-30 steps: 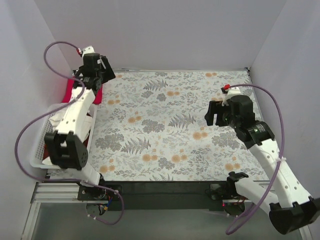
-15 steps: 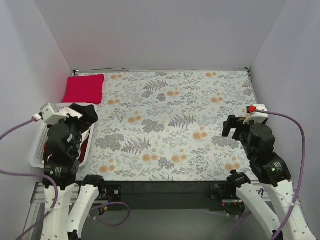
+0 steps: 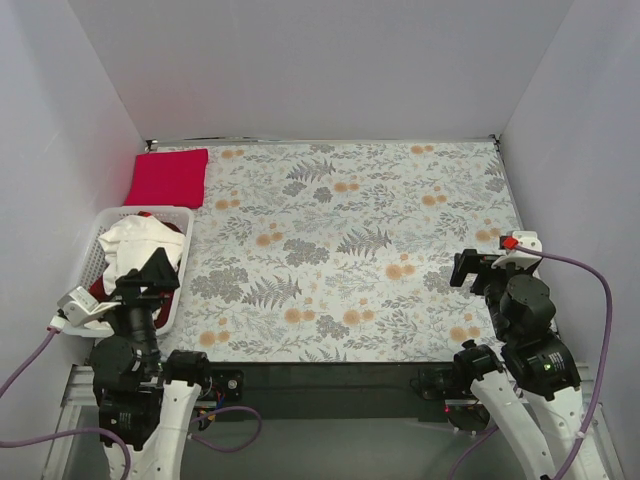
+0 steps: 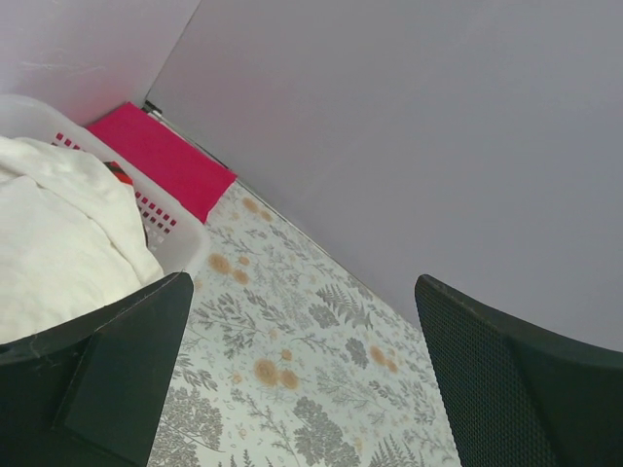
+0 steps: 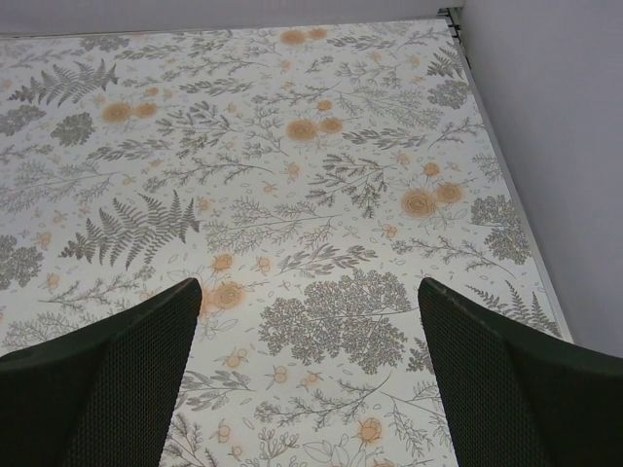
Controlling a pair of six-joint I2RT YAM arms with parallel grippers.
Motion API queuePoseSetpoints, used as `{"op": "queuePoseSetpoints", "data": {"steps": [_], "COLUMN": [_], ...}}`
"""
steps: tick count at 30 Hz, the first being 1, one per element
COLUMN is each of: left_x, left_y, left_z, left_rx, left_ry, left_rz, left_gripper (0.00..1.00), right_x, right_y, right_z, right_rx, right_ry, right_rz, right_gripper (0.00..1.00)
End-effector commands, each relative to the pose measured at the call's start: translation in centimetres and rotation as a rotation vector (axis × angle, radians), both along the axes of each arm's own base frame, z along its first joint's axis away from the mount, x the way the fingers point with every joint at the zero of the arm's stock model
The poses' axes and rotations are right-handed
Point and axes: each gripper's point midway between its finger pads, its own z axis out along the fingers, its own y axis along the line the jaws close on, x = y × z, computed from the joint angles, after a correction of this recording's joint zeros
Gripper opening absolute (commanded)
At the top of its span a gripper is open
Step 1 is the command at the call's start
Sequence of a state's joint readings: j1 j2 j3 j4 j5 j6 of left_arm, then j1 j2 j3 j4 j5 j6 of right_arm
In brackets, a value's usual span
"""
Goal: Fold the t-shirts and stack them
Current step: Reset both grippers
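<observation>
The left gripper (image 4: 302, 292) and right gripper (image 5: 310, 287) both gape wide, holding nothing. In the basket (image 3: 120, 211), a white shirt (image 3: 140, 245) hides most of a red one (image 3: 97, 289). A folded red shirt (image 3: 167, 176) lies just beyond the basket.

Soft cloth, hard plastic, all of it matt.
The floral cloth (image 3: 350, 230) lay smooth; a folded red t-shirt (image 3: 168, 177) at ten o'clock looked soft; a rumpled white t-shirt (image 3: 140, 245) filled the slatted plastic basket (image 3: 88, 258); the right gripper (image 5: 310, 284) had dimpled black pads (image 5: 97, 389).
</observation>
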State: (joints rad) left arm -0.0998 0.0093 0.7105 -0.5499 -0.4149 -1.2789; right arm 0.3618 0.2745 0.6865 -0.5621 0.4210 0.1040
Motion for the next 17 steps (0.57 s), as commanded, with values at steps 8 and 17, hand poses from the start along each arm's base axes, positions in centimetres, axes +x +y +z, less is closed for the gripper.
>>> {"op": "queuePoseSetpoints", "data": {"steps": [8,17], "left_x": [1.7,2.5], "left_y": [0.4,-0.3], "left_z": [-3.9,-4.9], "left_rx": [-0.020,0.027], "left_ry": [0.004,0.027], "left_rz": [0.030,-0.001], "left_gripper": [0.98,0.98], "right_x": [0.1,0.1], "right_y": [-0.5,0.0], "right_z": [0.4,0.4], "right_rx": [0.009,0.019], "right_ry": [-0.107,-0.139], "right_rz": [-0.016,0.014], "right_gripper": [0.99,0.98]}}
